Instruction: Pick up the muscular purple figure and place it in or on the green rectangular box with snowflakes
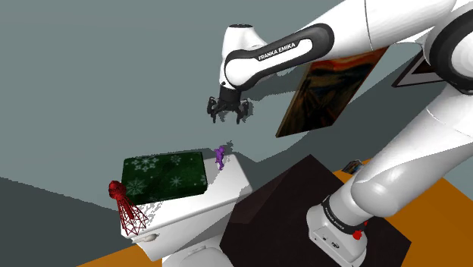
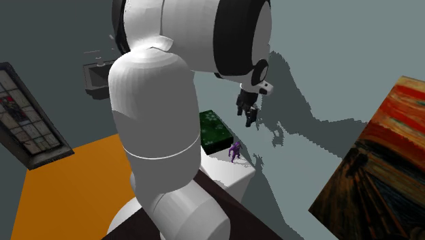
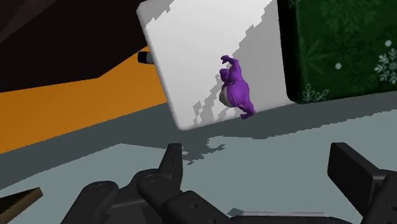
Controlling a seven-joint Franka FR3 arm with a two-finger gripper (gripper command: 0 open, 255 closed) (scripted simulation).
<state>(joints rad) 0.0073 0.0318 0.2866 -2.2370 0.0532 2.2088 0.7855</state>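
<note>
A small purple figure [image 1: 220, 156] stands on a white toilet tank lid [image 1: 227, 182], close to the lid's end and beside the dark green snowflake box [image 1: 165, 176]. The figure [image 2: 234, 151] and box [image 2: 214, 128] also appear behind the arm in the second exterior view. My black gripper [image 1: 230, 114] hangs well above the figure, apart from it. Seen from the wrist, the fingers [image 3: 170, 164] stand wide apart with nothing between them, and the figure [image 3: 235, 86] stands on the lid [image 3: 191, 70] next to the box [image 3: 340, 48].
A red wire-like object [image 1: 125, 203] sits at the lid's other end beyond the box. A dark stand [image 1: 296, 205] is beside the toilet on an orange floor [image 2: 68, 184]. Paintings [image 1: 330, 83] hang on the grey wall. A sink [image 2: 99, 73] is mounted on the far wall.
</note>
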